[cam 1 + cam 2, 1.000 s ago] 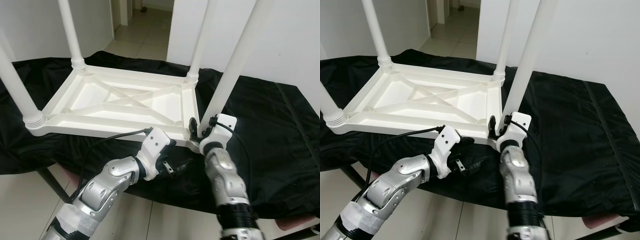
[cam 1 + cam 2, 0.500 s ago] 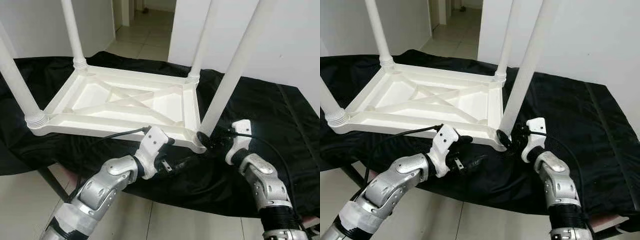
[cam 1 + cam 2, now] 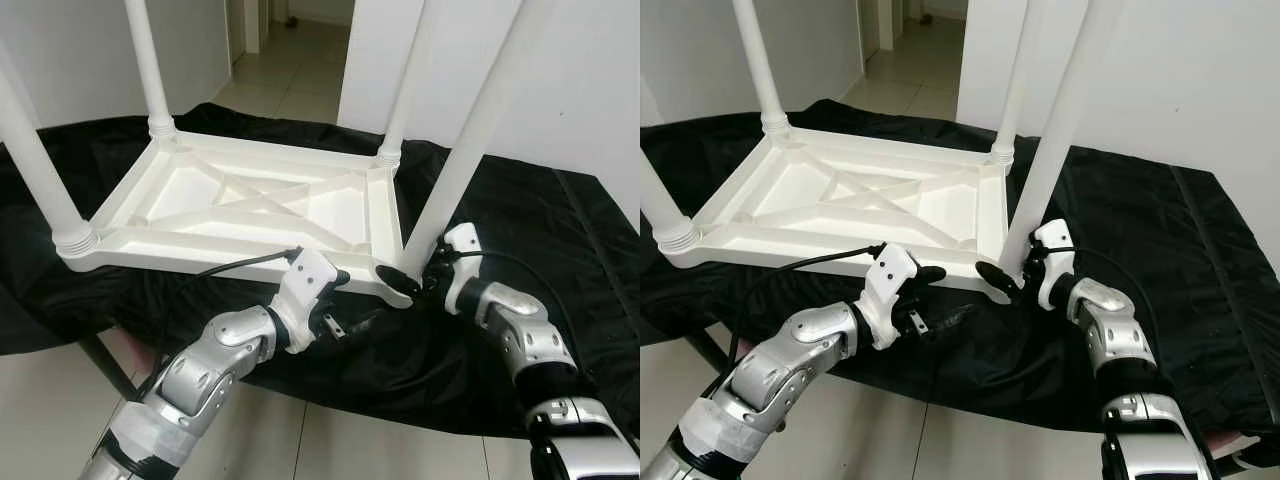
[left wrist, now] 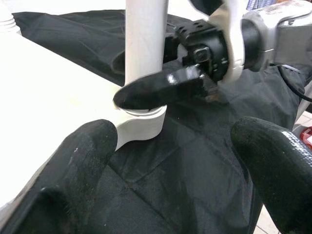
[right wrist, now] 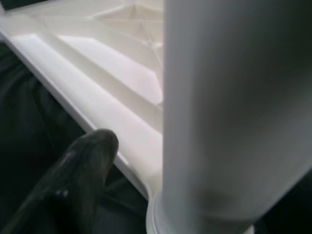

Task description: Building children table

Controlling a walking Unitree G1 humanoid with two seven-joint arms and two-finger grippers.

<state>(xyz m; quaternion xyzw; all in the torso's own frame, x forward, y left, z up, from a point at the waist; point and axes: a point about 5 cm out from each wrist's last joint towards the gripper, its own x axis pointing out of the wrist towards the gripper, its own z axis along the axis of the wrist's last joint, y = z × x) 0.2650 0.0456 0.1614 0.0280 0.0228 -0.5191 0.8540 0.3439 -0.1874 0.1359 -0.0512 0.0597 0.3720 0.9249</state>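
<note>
4 legs stand up from the upside-down children's table [image 3: 250,205] in the left eye view, 1 at each corner, and the white frame lies on a tabletop draped in black cloth [image 3: 560,260]. The near right leg [image 3: 455,180] rises from its corner socket, and the right hand [image 3: 413,281] sits at its base with 1 black finger across the collar. Whether that hand is clamped on the leg or only resting against it I cannot tell. The left hand [image 3: 345,325] hovers just below the near rim of the frame, holding nothing.

From the right eye view the layout is the same: the far left leg [image 3: 752,65], the far right leg [image 3: 1018,80] and the near left leg [image 3: 658,205] all look seated in their collars.

Looking along the left wrist view, the left hand's 2 black fingers [image 4: 83,165] are spread wide with only cloth between them, and beyond them the right hand's finger lies against the foot of the near right leg.

Close up in the right wrist view, that leg stands in its socket with 1 finger [image 5: 78,175] beside it.

My judgement: fitting the legs is nearly done. What is left is to make the last leg tight and turn the table upright.
</note>
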